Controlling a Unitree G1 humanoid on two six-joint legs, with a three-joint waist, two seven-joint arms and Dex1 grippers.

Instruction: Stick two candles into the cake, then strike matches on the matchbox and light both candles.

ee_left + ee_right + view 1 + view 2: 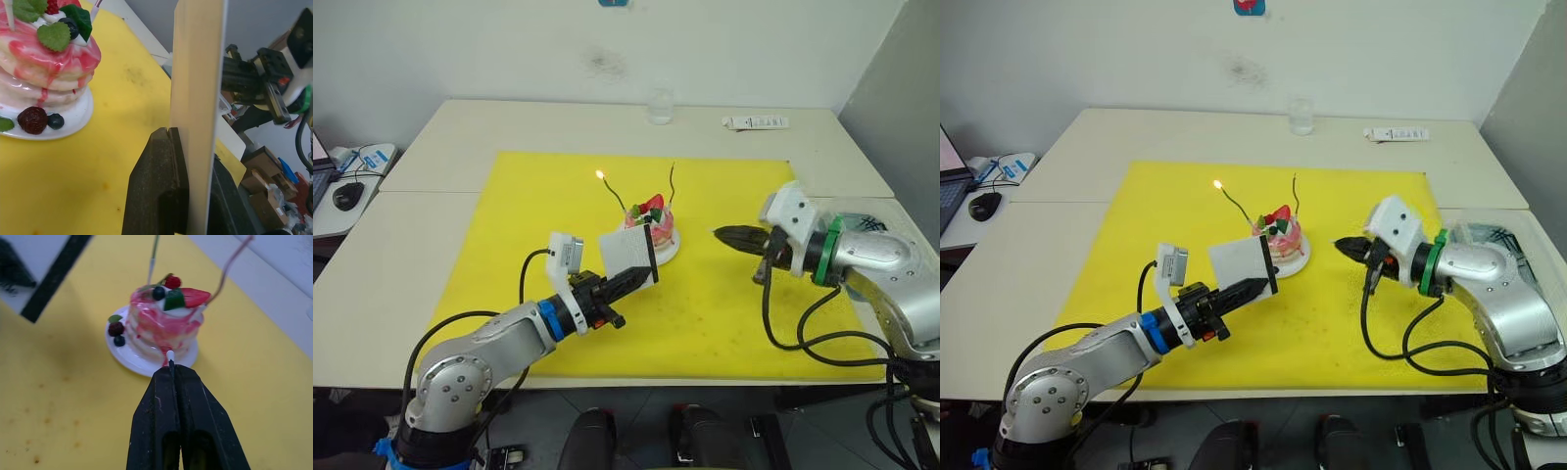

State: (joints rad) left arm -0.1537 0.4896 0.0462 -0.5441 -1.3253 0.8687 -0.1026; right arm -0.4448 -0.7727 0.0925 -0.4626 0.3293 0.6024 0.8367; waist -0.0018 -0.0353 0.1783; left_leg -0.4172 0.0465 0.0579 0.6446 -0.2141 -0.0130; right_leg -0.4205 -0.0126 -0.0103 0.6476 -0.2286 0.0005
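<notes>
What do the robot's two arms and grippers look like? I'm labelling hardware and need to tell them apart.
Both arms are silver metal with black cables looping alongside and a white box at the wrist. The left gripper has black fingers behind a blue wrist ring; the right gripper, also black-fingered, sits behind a green ring.

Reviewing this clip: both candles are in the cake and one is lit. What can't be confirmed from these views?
- Match in the right gripper: just a white tip shows; the fingers hide the stick.
- Matchbox in the left gripper: left wrist view is edge-on, its striking strip unseen.
- Second candle: its tip is too thin to read; no flame seen.
</notes>
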